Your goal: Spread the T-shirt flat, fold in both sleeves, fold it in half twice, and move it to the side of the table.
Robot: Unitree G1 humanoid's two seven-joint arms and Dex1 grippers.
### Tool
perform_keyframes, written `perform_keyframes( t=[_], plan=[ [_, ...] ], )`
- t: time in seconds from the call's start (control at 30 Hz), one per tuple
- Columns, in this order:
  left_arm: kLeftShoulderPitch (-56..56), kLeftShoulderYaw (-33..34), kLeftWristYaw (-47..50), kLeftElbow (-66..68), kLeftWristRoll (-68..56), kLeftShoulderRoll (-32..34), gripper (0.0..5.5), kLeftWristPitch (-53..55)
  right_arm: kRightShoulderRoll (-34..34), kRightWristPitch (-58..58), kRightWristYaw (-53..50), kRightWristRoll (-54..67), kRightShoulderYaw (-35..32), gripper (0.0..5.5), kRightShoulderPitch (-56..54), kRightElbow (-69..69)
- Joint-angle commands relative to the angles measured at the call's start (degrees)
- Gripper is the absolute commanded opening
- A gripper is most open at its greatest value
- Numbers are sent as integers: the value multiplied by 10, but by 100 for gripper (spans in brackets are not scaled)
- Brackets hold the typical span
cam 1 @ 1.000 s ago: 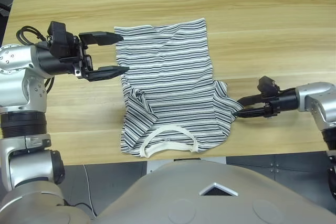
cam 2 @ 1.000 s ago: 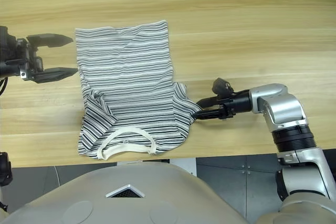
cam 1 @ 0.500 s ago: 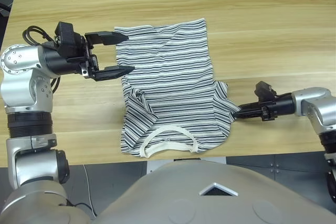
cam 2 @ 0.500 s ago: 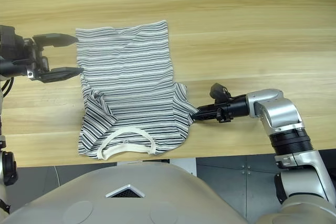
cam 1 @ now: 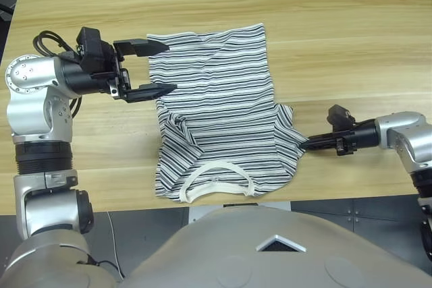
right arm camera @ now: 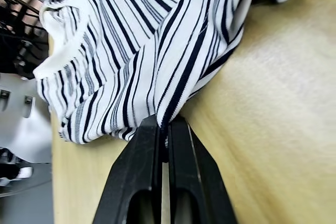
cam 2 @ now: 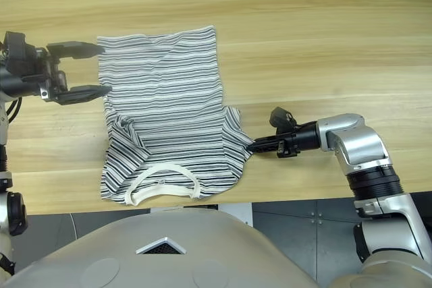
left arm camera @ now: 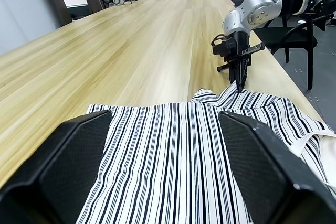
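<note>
- Currently the striped T-shirt (cam 1: 219, 112) lies on the wooden table (cam 1: 351, 25), close to the robot's edge, collar (cam 1: 217, 179) toward the robot and hem on the far side.
- The body is mostly flat, but wrinkles bunch up on the robot's left side, just above the collar.
- The left sleeve looks folded in or tucked under there; the head views do not show which.
- The right sleeve area bulges out past the shirt's right edge, toward the right arm.
- The left gripper (cam 1: 170, 67) sits at the shirt's far-left corner, pointing across the hem, with its jaws spread wide apart.
- The two dark fingers (left arm camera: 79, 156) straddle the striped hem edge in the left wrist view; nothing is held, and contact with the cloth is unclear.
- The right gripper (cam 1: 305, 144) is low on the table at the shirt's right edge, by the sleeve bulge.
- Its fingers (right arm camera: 144, 156) are pressed together with a fold of striped fabric pinched between the tips, as the right wrist view shows.
- The pinched fold is at the outer right edge of the shirt, just above the wood.
</note>
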Motion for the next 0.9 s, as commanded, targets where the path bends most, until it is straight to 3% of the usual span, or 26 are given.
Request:
perform_keyframes(
  t=[0.03,0.4,0.9],
  plan=[
    [-21,-6,-4,11,12,-6,379,-9,-19,5,-14,11,-39,12,-22,-59],
    [-33,-14,-20,18,17,-7,379,-18,-37,15,-24,23,-52,12,-18,-153],
    [-43,-21,-34,43,24,-16,379,-41,54,18,-40,-5,72,12,-139,-161]
  ],
)
